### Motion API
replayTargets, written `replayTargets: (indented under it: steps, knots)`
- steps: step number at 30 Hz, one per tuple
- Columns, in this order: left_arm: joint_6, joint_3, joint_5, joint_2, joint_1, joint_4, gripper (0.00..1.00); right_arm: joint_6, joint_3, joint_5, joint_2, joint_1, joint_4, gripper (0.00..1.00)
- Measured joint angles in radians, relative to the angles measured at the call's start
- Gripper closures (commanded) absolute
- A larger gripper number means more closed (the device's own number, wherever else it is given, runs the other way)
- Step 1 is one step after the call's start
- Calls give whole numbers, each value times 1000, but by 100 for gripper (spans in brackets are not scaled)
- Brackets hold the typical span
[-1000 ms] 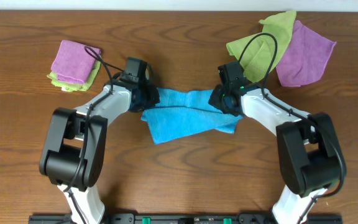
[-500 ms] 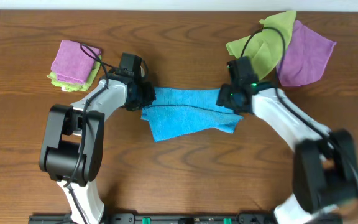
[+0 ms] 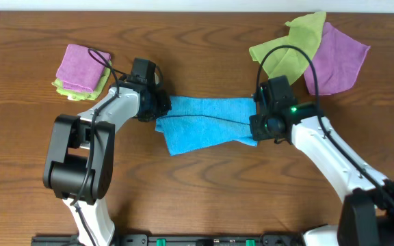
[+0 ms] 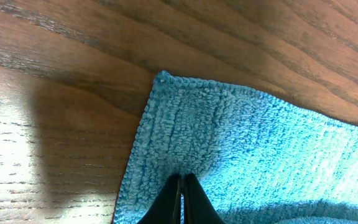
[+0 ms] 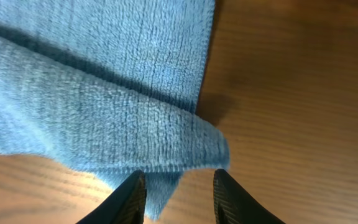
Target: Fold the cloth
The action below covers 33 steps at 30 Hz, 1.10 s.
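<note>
The left hand [image 4: 181,184] is clenched on the left end of the cloth [image 3: 207,123], fingers pinched together. The right hand [image 5: 178,188] is released, its fingers spread apart just short of the cloth's doubled-over right edge. The cloth lies partly folded mid-table [image 3: 197,184], between both hands.

The cloth [image 3: 207,121] is bright blue and fuzzy. It lies near the middle of the desk [image 3: 197,198], folded over unevenly into a long strip, one layer poking out crooked.
</note>
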Motion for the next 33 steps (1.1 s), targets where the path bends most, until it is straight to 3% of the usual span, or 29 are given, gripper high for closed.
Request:
replayTargets:
  steps: [9, 12, 15, 22, 33]
  knots:
    - [0, 0, 0, 0, 0, -1, 94, -20, -26, 11, 135, 0, 100, 59]
    - [0, 0, 0, 0, 0, 0, 94, -29, -26, 14, 179, 0, 117, 87]
    - [0, 0, 0, 0, 0, 0, 94, -27, -26, 12, 182, 0, 122, 98]
    - [0, 0, 0, 0, 0, 0, 94, 3, -22, 13, 182, 0, 102, 99]
    - [0, 0, 0, 0, 0, 0, 95, 102, 6, 10, 87, 0, -121, 98]
